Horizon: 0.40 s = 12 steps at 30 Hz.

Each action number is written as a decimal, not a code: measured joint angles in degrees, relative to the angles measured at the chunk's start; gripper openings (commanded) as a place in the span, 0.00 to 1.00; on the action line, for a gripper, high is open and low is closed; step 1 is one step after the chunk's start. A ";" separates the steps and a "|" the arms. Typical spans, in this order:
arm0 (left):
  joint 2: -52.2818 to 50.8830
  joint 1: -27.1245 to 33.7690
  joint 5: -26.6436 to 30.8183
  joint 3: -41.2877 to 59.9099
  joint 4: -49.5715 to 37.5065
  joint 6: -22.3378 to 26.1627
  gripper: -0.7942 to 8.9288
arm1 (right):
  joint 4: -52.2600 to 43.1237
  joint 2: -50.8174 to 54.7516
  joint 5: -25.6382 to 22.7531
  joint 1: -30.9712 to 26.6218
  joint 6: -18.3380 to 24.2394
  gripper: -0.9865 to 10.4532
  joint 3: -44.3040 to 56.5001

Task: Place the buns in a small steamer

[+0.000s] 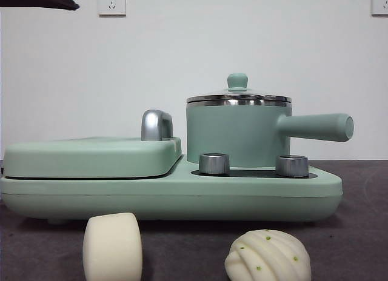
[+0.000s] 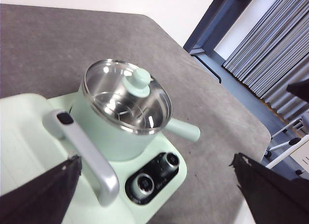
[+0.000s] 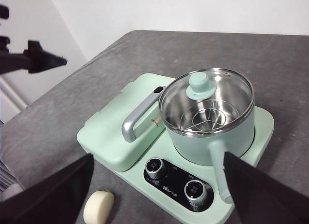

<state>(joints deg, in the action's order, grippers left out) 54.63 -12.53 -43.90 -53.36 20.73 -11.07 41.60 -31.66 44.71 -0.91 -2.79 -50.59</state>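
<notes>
While both cream-white buns lie untouched on the dark grey surface (image 1: pixel 364 232), the task looks to be at its very start — nothing has been lifted. The smooth rounded block bun (image 1: pixel 113 247) sits at the lower left of the front view, the ridged dome bun with green specks (image 1: pixel 268 257) at the lower middle, the two apart from each other and just in front of the mint-green cooker base (image 1: pixel 182 196). The mint-green round steamer pot with the long straight handle (image 1: pixel 239 132) stands right of centre, its glass lid with a green knob (image 1: pixel 237 82) still on.

The left claw (image 2: pixel 159 185) and the right claw (image 3: pixel 159 185) both hang above the appliance, jaws spread wide and holding nothing.

By my reading, the lid blocks the way — the next move calls for one claw to lift it by the knob before any bun goes in. The flat hinged griddle plate with its chrome handle (image 1: pixel 156 125) stands just beside the pot, and the two steel dials (image 1: pixel 214 163) sit before it; a descending arm should clear the handle.
</notes>
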 measured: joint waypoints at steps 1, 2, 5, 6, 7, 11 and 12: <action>1.01 -0.15 0.00 -0.98 0.00 0.02 0.61 | 0.00 -0.04 0.00 0.00 0.00 0.47 0.00; 2.27 -0.35 0.00 -2.16 -0.24 0.15 0.61 | 0.02 -0.11 0.00 0.00 0.00 0.47 0.00; 6.73 -0.63 0.31 -6.05 -0.39 0.61 0.61 | 0.00 -0.37 0.00 0.00 0.00 0.47 0.00; 8.61 -0.63 0.37 -7.58 -0.37 0.74 0.61 | 0.00 -0.52 0.00 0.00 0.00 0.47 0.00; 10.38 -0.63 0.44 -8.96 -0.37 0.85 0.61 | -0.02 -0.68 0.02 0.00 0.00 0.47 0.00; 18.60 -1.14 1.03 -16.17 1.14 1.53 0.61 | -0.02 -1.20 -0.04 0.00 0.00 0.47 0.00; 20.79 -1.57 2.16 -18.53 2.38 2.01 0.61 | -0.02 -1.40 -0.04 0.00 0.00 0.47 0.00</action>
<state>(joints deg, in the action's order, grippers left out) 75.42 -14.11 -41.74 -71.90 23.11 -9.06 41.58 -33.06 44.66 -0.91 -2.79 -50.59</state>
